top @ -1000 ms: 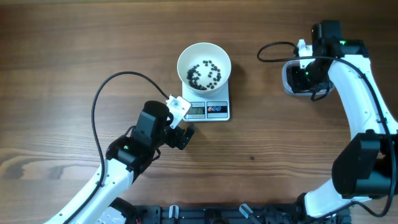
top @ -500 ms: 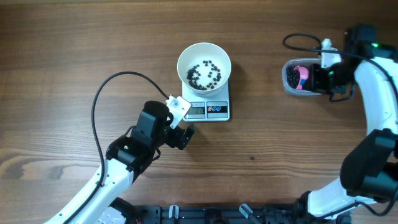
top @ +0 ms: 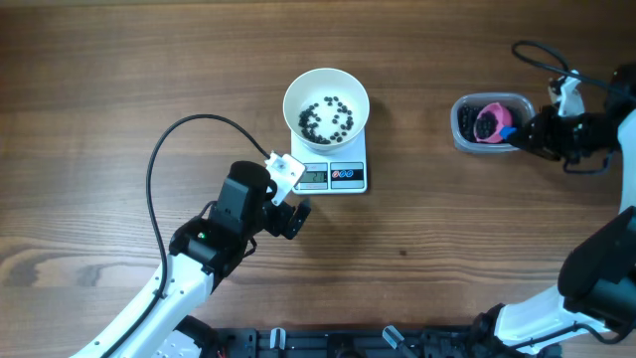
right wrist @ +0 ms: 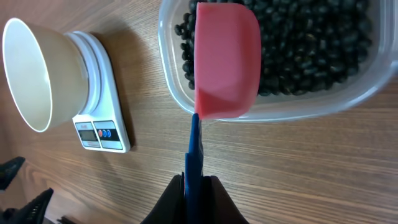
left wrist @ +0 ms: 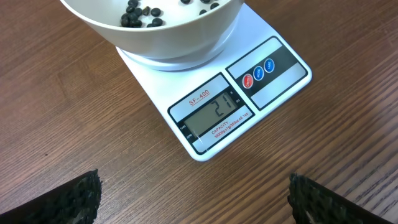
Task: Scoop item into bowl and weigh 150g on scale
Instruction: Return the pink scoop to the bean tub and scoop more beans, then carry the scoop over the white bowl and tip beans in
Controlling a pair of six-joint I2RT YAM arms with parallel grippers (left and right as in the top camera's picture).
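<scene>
Right hand (right wrist: 198, 186) holds pink scoop (right wrist: 225, 59) over tub (right wrist: 311, 109) on wood-grain table (right wrist: 311, 174).

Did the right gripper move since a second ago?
Yes. The right gripper slid rightward, from above the clear tub to its right edge.

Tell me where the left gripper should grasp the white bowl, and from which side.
Probably the rim of the bowl, on the side nearest the open left gripper, coming from above: one finger inside, one outside. The wall is thin; the bowl seems too wide to span.
</scene>
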